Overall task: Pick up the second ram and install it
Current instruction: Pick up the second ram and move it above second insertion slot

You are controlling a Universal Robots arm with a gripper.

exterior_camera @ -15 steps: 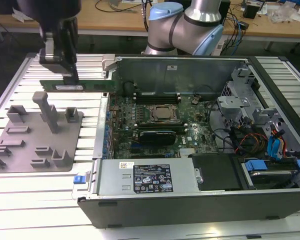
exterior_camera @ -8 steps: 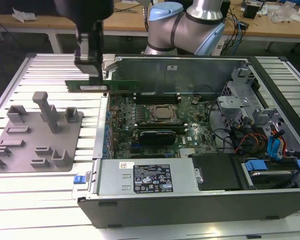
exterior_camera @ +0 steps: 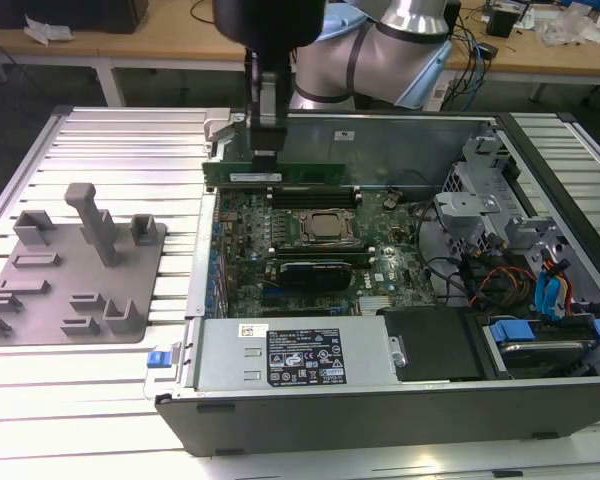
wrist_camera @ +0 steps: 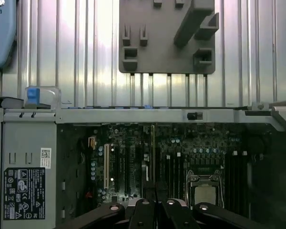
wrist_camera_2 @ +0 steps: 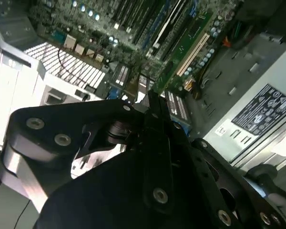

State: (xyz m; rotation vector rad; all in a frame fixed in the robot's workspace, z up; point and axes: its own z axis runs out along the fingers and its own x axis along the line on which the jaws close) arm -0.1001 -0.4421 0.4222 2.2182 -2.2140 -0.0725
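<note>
The second ram [exterior_camera: 310, 174] is a thin green stick, level and on its long edge, above the far side of the motherboard [exterior_camera: 380, 265] inside the open computer case. My gripper [exterior_camera: 265, 160] comes down from above and is shut on the stick near its end at the exterior view's left. In the first wrist view the ram [wrist_camera: 152, 152] shows edge-on as a thin line running out from my fingertips [wrist_camera: 144, 206] over the board. The black slots [exterior_camera: 302, 197] lie just below it, beside the square silver processor [exterior_camera: 326, 227].
A grey fixture plate [exterior_camera: 75, 265] with upright blocks sits on the ribbed table at the exterior view's left. The case's rear wall [exterior_camera: 400, 135] stands behind the stick. The power supply [exterior_camera: 295, 355], drive cage [exterior_camera: 480, 215] and cables [exterior_camera: 500, 280] crowd the case's near and right sides.
</note>
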